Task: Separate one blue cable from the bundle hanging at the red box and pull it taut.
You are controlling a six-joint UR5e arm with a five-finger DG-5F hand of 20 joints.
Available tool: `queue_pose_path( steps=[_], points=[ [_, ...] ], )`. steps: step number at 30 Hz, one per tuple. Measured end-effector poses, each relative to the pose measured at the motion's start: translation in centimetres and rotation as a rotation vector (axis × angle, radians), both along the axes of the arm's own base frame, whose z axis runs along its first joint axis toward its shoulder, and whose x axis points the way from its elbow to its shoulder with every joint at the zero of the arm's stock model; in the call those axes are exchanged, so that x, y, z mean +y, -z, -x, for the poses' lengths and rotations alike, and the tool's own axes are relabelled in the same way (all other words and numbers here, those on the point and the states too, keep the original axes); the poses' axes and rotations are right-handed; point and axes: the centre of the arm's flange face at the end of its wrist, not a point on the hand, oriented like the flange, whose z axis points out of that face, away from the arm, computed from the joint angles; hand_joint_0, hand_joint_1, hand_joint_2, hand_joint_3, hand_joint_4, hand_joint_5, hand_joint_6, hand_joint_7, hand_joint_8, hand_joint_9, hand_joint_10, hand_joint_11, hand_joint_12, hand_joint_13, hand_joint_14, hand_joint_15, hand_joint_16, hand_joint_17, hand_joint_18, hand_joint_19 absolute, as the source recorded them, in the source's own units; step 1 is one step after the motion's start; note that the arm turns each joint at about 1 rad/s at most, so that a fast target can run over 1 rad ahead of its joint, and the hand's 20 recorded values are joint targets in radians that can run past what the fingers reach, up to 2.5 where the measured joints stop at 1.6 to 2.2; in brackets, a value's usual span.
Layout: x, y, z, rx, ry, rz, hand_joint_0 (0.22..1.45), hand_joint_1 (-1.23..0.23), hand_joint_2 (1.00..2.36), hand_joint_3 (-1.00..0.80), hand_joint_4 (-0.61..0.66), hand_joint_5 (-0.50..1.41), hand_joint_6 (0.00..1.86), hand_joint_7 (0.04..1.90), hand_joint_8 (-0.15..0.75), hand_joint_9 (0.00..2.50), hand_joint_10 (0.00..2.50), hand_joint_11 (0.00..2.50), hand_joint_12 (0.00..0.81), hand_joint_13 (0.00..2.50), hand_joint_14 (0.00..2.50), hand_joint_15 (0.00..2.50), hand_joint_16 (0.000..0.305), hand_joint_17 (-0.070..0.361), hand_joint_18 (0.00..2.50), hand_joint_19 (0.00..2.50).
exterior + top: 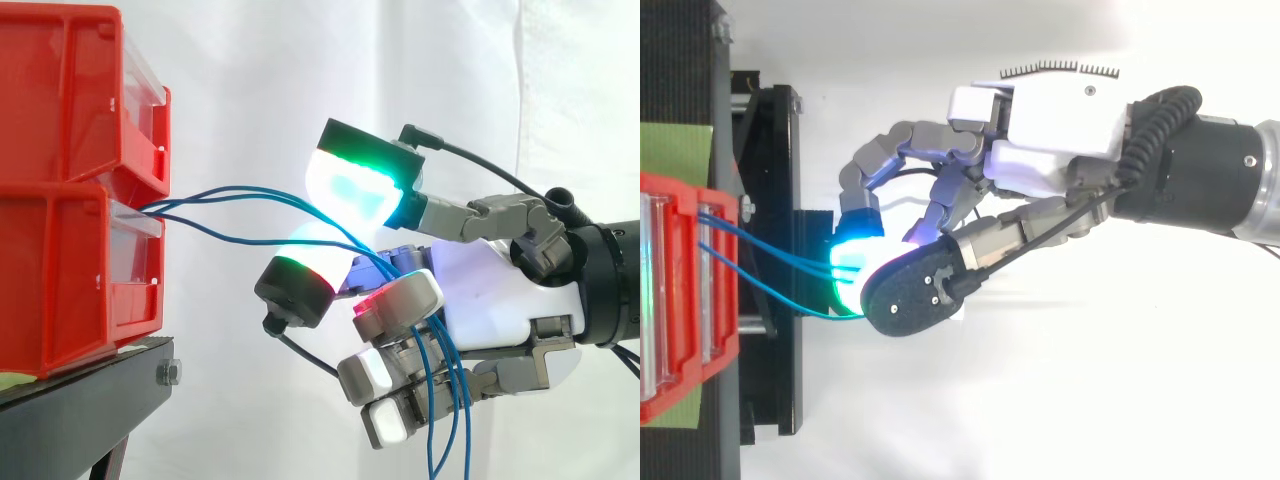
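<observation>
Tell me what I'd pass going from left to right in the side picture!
First the red bins → then the blue cables → last the hand, its fingers curled round those cables.

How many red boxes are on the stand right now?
2, stacked: the upper red box sits on the lower red box, with the blue cables coming out where they meet. Others may be hidden behind.

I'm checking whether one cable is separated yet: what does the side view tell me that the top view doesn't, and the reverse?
Side view: the blue cables sag from between two stacked red bins, pass through the hand and dangle below it. Top view: the strands leave the bins apart and converge at the glowing fingertips. Both: curled fingers hold several cables, none taut.
</observation>
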Motion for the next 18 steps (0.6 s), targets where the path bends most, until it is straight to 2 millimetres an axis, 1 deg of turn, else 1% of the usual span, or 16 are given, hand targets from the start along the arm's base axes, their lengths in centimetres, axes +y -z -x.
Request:
queue_pose_path(
  steps=[1,2,5,7,9,15,18],
  points=[
    [0.01,-0.04,-0.01,0.0,-0.001,0.0,0.71,-0.83,1.0,-0.46,0.01,-0.18,0.92,1.04,0.33,1.17,0.02,1.18,0.379,0.93,0.02,0.68,0.05,0.113,0.77,0.62],
    [-0.01,-0.07,0.0,0.0,-0.001,0.0,0.73,-0.86,1.0,-0.5,-0.02,-0.18,0.92,1.03,0.328,1.16,0.02,1.16,0.374,0.92,0.02,0.67,0.05,0.113,0.77,0.61],
    [-0.06,-0.09,0.02,0.004,-0.003,0.0,0.77,-0.87,1.0,-0.5,-0.07,-0.18,0.92,1.01,0.32,1.15,0.02,1.17,0.37,0.9,0.02,0.66,0.05,0.112,0.77,0.59],
    [-0.05,-0.05,0.07,0.008,-0.007,0.0,0.78,-0.88,1.0,-0.5,-0.08,-0.18,0.92,1.05,0.326,1.15,0.02,1.17,0.37,0.9,0.02,0.65,0.049,0.111,0.77,0.58],
    [-0.05,-0.02,0.11,0.012,-0.01,0.0,0.77,-0.89,1.0,-0.5,-0.07,-0.18,0.94,1.12,0.325,1.17,0.02,1.17,0.37,0.9,0.02,0.65,0.049,0.11,0.76,0.59],
    [-0.15,-0.01,0.16,0.017,-0.016,-0.002,0.77,-0.87,1.0,-0.5,-0.06,-0.17,0.95,1.16,0.334,1.21,0.02,1.2,0.37,0.9,0.02,0.64,0.048,0.109,0.77,0.59],
    [-0.19,-0.13,0.19,0.016,-0.017,-0.002,0.7,-0.86,1.0,-0.5,-0.02,-0.16,0.94,1.14,0.34,1.22,0.02,1.2,0.371,0.91,0.02,0.65,0.048,0.109,0.77,0.6]
  ],
)
